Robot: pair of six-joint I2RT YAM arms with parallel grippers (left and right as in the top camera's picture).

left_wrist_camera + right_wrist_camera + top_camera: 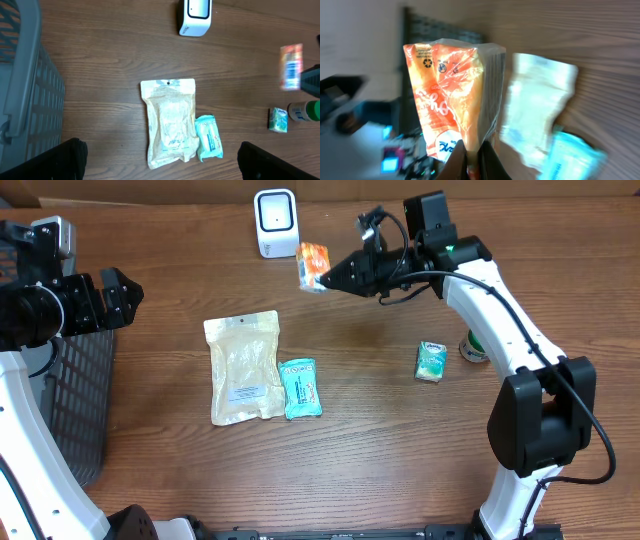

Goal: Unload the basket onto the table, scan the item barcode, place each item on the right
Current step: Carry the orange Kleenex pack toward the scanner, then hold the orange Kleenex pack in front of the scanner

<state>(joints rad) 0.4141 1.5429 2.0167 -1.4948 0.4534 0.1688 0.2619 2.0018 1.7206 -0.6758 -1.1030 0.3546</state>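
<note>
A brown wooden tabletop fills the scene. At its left edge a dark mesh basket is set, its grey rim seen close in the left wrist view.

The right arm is stretched from the near right corner towards the far middle. The left arm is kept at the far left, above the basket. The left pincer is spread fully apart and nothing is held in it. The right pincer is clamped on the lower edge of an orange packet, with the fingers pressed together on the wrapper.

A beige pouch with a white label is laid flat near the middle of the tabletop. A white scanner is stood upright at the far edge, beyond the pouch.

A teal packet is laid flat just to the right of the pouch, against the pouch's near right corner.

The orange packet, the item of the task, is held up just right of the scanner and slightly nearer. In the right wrist view white lettering and a recycling mark can be read on its crinkled face; in the left wrist view it is blurred.

A small green box is placed well to the right of the teal packet. Just right of that box a green-capped bottle is partly hidden by the right arm.
</note>
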